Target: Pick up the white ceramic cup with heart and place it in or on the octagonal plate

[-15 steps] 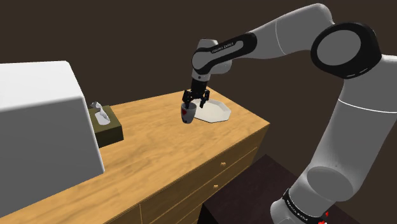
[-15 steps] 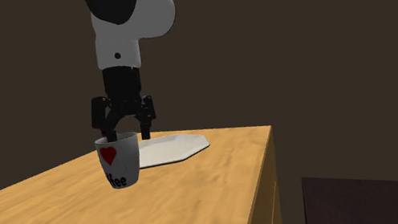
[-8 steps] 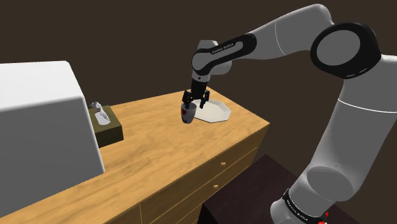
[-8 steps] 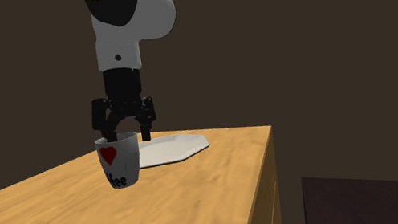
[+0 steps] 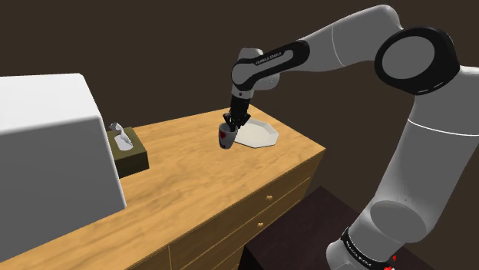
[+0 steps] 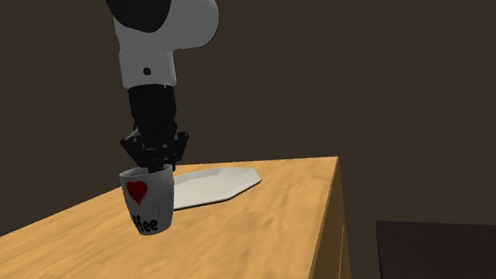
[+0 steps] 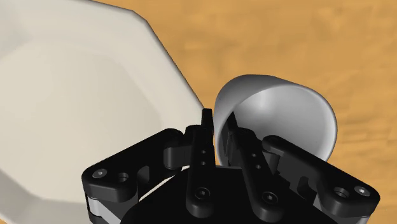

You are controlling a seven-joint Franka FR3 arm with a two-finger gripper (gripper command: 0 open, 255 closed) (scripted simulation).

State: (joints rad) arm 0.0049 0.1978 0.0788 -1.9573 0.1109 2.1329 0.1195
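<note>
While the arm reaches out over the wooden dresser (image 5: 192, 172), I see the gripper (image 5: 232, 123) pointing straight down with its jaws drawn almost together, pinching the wall of the cup (image 5: 224, 139). From the wrist camera the two black fingers (image 7: 207, 137) stand only a thin gap apart: one sits outside the rim and the other reaches inside the bowl of the cup (image 7: 286, 114), so the wall is clasped between them. In the second exterior view the gripper (image 6: 156, 162) grips the rim on the side nearer the plate (image 6: 212, 184), and the cup (image 6: 149, 204) stands below it, white with a red heart (image 6: 136, 190) and dark letters underneath. Its base looks to be resting on the wood, though I cannot be sure of that. The cup leans a little in the shoulder view. It sits just beside the plate (image 5: 257, 133), on bare wood rather than on the plate itself; on the wrist camera its rim nearly meets the angled edge of the pale plate (image 7: 83, 108).
</note>
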